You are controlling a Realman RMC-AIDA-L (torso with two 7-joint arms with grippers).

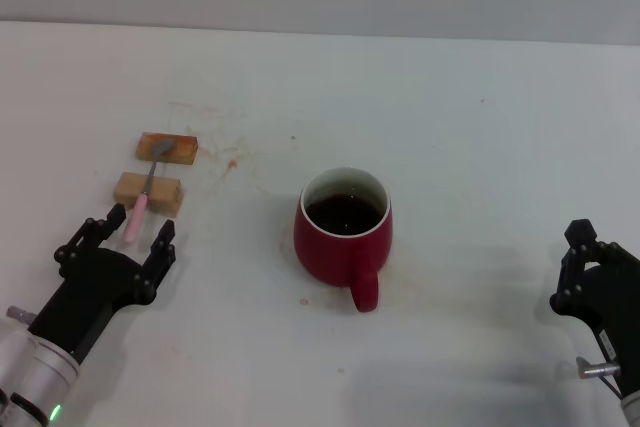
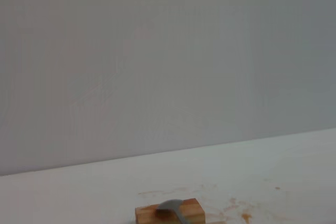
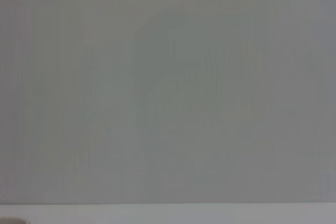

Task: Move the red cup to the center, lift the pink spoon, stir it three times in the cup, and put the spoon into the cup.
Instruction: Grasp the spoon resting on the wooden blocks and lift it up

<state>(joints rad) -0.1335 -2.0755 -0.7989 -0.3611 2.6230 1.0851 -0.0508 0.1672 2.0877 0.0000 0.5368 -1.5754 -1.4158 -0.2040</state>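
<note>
The left gripper (image 1: 118, 238), black and two-fingered, sits low over the white table (image 1: 450, 127) with its fingers spread apart and the end of the spoon's handle between them. The pale pink handle of the small pink spoon (image 1: 143, 205) ends in the gap between the fingertips, not touching either as far as the head view shows. The spoon runs away from the gripper across two small tan wooden blocks: its handle lies on the nearer block (image 1: 148, 191), and its grey metal bowl rests on the farther block (image 1: 167, 148). In the left wrist view the farther block (image 2: 169, 214) and the grey bowl on it (image 2: 170, 208) show at the picture's edge, with faint orange-brown stains (image 2: 239, 214) on the table beside them.

The round glossy red ceramic cup (image 1: 343, 237) stands upright well to the right of the left gripper, near the middle of the table, holding dark liquid, its loop handle pointing back toward the robot.

The right gripper (image 1: 590, 269) rests far out beyond the cup's other side, apart from everything; its fingers are closed. No writing or label is readable on anything.
</note>
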